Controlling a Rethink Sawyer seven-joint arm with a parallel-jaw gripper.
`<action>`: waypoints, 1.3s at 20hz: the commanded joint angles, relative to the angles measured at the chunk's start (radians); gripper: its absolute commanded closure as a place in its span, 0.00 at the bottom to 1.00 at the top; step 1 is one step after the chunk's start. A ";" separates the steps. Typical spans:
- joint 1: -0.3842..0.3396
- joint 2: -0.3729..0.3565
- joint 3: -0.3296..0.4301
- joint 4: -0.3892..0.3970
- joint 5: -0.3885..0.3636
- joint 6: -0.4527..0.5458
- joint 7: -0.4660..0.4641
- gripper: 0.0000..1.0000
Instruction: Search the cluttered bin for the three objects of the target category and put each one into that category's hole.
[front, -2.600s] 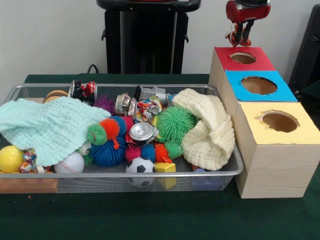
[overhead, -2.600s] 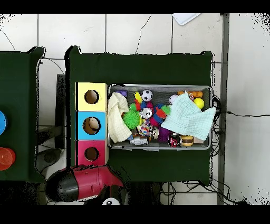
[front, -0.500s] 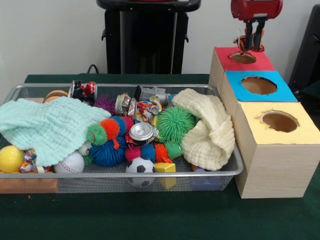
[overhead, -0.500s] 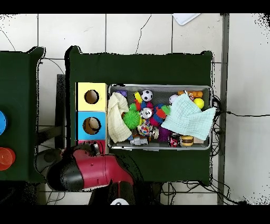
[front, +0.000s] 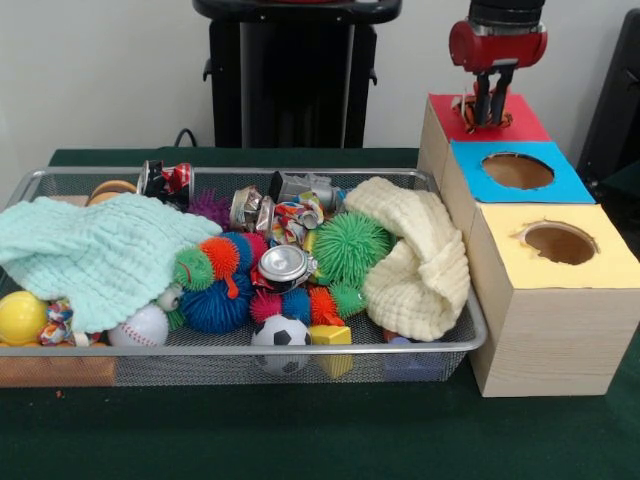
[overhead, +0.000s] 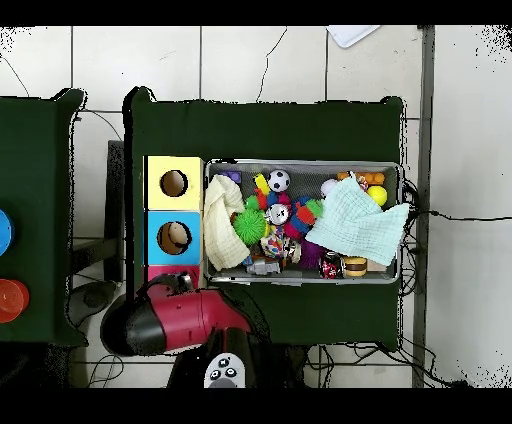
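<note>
My gripper (front: 487, 118) hangs over the red-surrounded hole (front: 525, 118) at the far end of the pale wooden box (front: 540, 330), with its tips down at the hole's mouth. Its fingers stand close together on a small orange striped plush, the tiger (front: 464, 101), of which only bits show beside them. In the overhead view the red arm (overhead: 175, 320) covers the gripper and most of the red surround (overhead: 165, 270). The wire mesh bin (front: 478, 330) lies left of the box, but right of it seen from overhead (overhead: 300, 164). No monkey toy shows.
The bin holds a mint cloth (front: 95, 255), a cream cloth (front: 420, 255), spiky rubber balls (front: 350, 245), crushed cans (front: 283, 265), a soccer ball (front: 280, 333) and a baseball (front: 140, 325). The blue hole (front: 517, 170) and yellow hole (front: 560, 243) lie nearer the camera.
The gripper has moved from above and behind the box to over the red hole, carrying the orange toy. The bin's contents have not moved.
</note>
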 joint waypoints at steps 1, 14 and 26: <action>-0.015 0.063 0.057 -0.013 -0.033 0.030 0.096 1.00; -0.034 0.079 0.089 0.024 0.005 0.067 0.116 0.00; -0.010 0.045 0.086 0.052 0.057 0.112 0.163 0.00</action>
